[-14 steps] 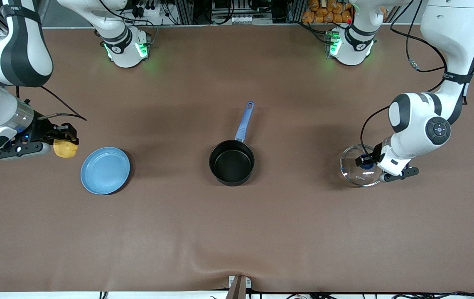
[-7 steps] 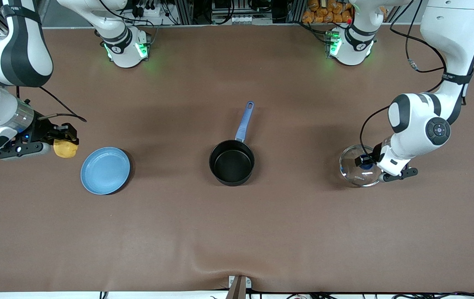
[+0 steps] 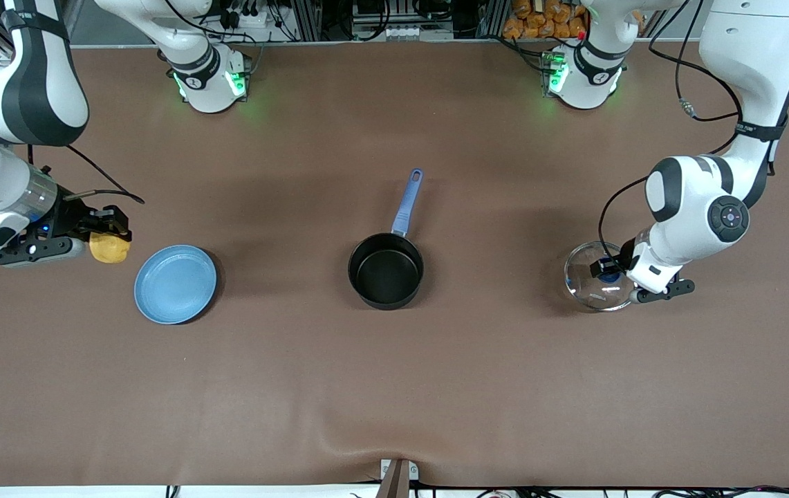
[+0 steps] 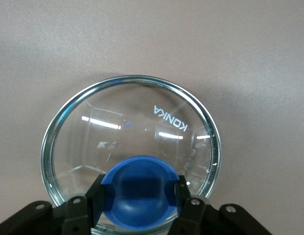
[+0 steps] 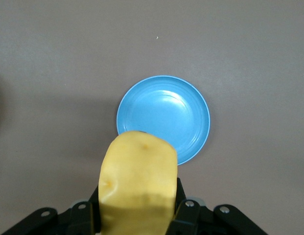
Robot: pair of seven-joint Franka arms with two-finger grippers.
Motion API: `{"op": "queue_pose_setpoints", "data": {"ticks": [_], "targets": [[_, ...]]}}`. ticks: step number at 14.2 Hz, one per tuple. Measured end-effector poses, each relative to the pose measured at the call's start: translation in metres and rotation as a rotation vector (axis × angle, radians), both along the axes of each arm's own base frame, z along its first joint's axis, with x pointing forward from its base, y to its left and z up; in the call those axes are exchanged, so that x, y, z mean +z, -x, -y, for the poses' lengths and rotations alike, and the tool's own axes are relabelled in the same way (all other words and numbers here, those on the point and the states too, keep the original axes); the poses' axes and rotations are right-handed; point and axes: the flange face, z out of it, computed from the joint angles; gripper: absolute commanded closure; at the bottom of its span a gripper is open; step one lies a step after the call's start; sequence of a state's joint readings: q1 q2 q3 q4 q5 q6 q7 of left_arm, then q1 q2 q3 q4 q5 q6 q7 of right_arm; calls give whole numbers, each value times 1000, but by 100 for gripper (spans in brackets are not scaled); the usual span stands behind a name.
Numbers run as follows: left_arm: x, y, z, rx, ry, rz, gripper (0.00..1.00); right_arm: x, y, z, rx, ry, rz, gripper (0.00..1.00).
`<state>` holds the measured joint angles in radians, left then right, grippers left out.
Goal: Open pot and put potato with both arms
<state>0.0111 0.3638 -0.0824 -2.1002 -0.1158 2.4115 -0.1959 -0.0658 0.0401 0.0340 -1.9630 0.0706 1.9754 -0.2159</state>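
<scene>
Two grippers were each clamped on an object, with the pot (image 3: 386, 270) as the landmark at mid-table. The pot stood uncovered and empty, its long blue handle (image 3: 406, 203) pointing away from the front camera.

Right gripper (image 3: 109, 234): fingers closed on the potato (image 3: 108, 247), which was held off the table, well apart from the pot toward the right arm's end. In the right wrist view the potato (image 5: 137, 186) filled the gap between the fingers (image 5: 183, 208). A blue plate (image 3: 175, 283) lay empty on the table between the held potato and the pot, slightly nearer the front camera than the pot.

Left gripper (image 3: 608, 271): fingers pressed against both sides of the blue knob (image 4: 140, 191) of the glass lid (image 3: 591, 287), as the left wrist view showed. The lid was well apart from the pot toward the left arm's end; whether it touched the table could not be told.
</scene>
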Motion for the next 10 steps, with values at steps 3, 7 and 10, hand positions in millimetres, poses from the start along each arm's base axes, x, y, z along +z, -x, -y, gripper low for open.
{"op": "queue_pose_setpoints", "data": {"ticks": [3,7,10], "targets": [[-3,0,0,0,0,-5,100,0,0,0,0,0,0,100],[-4,0,1,-1,1,-5,100,80,-6,-128,-78,14,35,100],[-4,0,2,-2,1,-4,100,111,7,-185,-67,23,58,100]]}}
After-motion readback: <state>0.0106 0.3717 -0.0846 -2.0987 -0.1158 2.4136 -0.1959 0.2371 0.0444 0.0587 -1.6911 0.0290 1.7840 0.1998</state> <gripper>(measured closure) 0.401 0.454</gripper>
